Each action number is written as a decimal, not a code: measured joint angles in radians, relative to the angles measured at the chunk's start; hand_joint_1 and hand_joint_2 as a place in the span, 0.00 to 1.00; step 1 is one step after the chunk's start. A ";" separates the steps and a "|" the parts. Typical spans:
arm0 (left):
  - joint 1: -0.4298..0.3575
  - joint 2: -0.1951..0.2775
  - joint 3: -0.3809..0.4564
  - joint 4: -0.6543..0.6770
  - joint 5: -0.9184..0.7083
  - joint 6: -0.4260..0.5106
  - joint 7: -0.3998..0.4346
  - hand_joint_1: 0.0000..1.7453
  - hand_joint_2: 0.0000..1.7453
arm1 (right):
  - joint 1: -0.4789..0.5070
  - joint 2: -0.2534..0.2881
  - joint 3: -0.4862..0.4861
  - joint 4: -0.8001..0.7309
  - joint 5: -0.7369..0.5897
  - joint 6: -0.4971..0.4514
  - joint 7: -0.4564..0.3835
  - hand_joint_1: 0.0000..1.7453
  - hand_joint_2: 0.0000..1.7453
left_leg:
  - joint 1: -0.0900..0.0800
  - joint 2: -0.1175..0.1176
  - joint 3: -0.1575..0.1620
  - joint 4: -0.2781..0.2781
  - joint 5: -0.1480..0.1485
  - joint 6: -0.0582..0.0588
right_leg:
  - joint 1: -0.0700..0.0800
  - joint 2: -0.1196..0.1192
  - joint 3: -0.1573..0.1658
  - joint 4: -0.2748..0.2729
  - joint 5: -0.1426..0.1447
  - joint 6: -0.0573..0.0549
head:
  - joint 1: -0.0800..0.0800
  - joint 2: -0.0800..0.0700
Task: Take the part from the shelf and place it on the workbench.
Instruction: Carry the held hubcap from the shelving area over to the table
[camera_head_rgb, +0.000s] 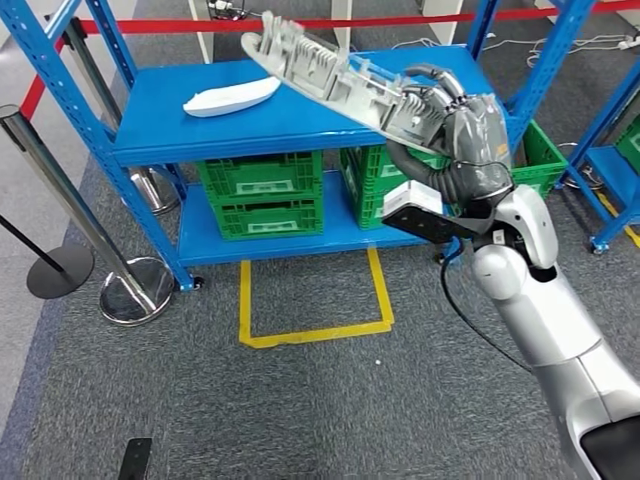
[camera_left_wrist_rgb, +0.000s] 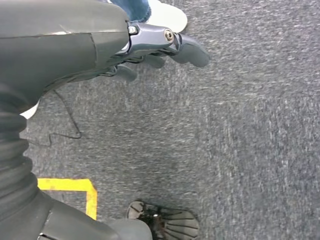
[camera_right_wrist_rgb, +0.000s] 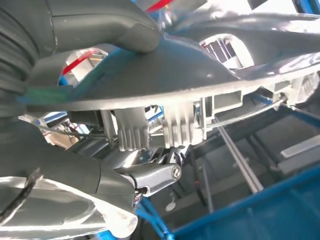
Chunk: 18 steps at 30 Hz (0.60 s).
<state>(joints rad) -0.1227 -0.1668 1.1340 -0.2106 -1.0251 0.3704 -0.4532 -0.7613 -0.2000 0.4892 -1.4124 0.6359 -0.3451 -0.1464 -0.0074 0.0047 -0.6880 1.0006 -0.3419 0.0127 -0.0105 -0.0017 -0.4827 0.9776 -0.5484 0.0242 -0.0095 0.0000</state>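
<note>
A long grey ribbed plastic part (camera_head_rgb: 332, 75) hangs tilted in the air above the blue shelf (camera_head_rgb: 158, 130), held at its right end by my right hand (camera_head_rgb: 453, 125). In the right wrist view the same part (camera_right_wrist_rgb: 181, 85) lies across the frame, with the thumb (camera_right_wrist_rgb: 113, 25) on one side and the fingers (camera_right_wrist_rgb: 151, 177) on the other. A second part, white and smooth (camera_head_rgb: 230, 97), lies flat on the shelf's top board. My left hand (camera_left_wrist_rgb: 151, 47) hangs over grey carpet, fingers loosely curled and holding nothing.
Green crates (camera_head_rgb: 260, 195) fill the shelf's lower level. A yellow square (camera_head_rgb: 317, 300) is taped on the carpet before the shelf. Chrome stanchion bases (camera_head_rgb: 136, 290) with a red rope stand at the left. A person's white shoe (camera_left_wrist_rgb: 168, 15) is near my left hand.
</note>
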 joint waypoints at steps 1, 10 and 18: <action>0.001 0.002 0.000 0.000 0.001 0.000 0.000 0.00 1.00 | 0.002 -0.002 -0.002 -0.001 -0.006 0.001 -0.003 1.00 1.00 | 0.002 0.000 -0.003 0.003 -0.003 -0.006 | -0.001 0.000 -0.004 0.001 0.007 -0.007 | 0.000 0.000; -0.001 0.008 0.000 0.000 -0.001 0.000 0.010 0.00 1.00 | 0.011 -0.021 -0.027 -0.003 -0.054 0.021 -0.007 1.00 1.00 | 0.016 -0.010 -0.014 0.191 -0.105 -0.033 | -0.004 0.016 -0.035 0.013 0.037 -0.025 | -0.005 0.000; -0.014 0.009 0.000 0.000 -0.009 0.000 0.014 0.00 1.00 | 0.008 -0.045 -0.046 -0.009 -0.058 0.028 -0.004 1.00 1.00 | 0.018 -0.015 0.082 -0.003 -0.082 0.007 | -0.009 0.035 -0.091 0.056 0.016 0.015 | -0.004 0.000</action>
<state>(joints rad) -0.1366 -0.1581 1.1339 -0.2106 -1.0343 0.3705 -0.4390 -0.7532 -0.2449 0.4431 -1.4215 0.5776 -0.3174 -0.1500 0.0109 -0.0103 -0.6057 0.9975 -0.4236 0.0192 -0.0195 0.0330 -0.5738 1.0339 -0.5324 0.0387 -0.0131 0.0000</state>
